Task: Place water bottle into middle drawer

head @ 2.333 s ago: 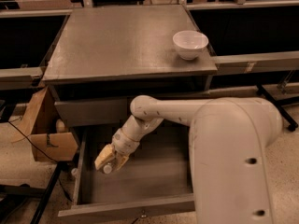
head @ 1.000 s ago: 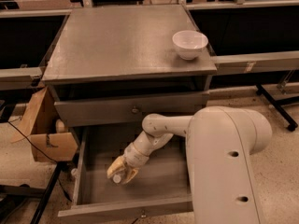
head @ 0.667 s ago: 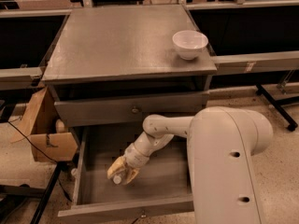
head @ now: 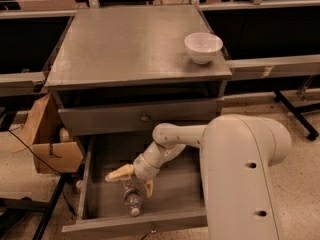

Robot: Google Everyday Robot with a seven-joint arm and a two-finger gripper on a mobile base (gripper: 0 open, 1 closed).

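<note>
Near: middle drawer [head: 140, 223] pulled open at btm of cabinet. On its grey floor, front-left, lies water bottle [head: 131, 199], cap twd near wall. Just behind it, hand [head: 132, 181] w/ fingers spread wide; bottle's far end sits btwn them, not pinched. Further back: shut drawer front w/ knob [head: 144, 118]. Far right on top surface [head: 125, 39]: white bowl [head: 203, 47].

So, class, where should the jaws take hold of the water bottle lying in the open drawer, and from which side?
Probably mid-body, from straight above: the water bottle lies flat on the middle drawer floor, cap toward the drawer front, and the walls hinder side approaches. The gripper hangs just above its far end, jaws open.
</note>
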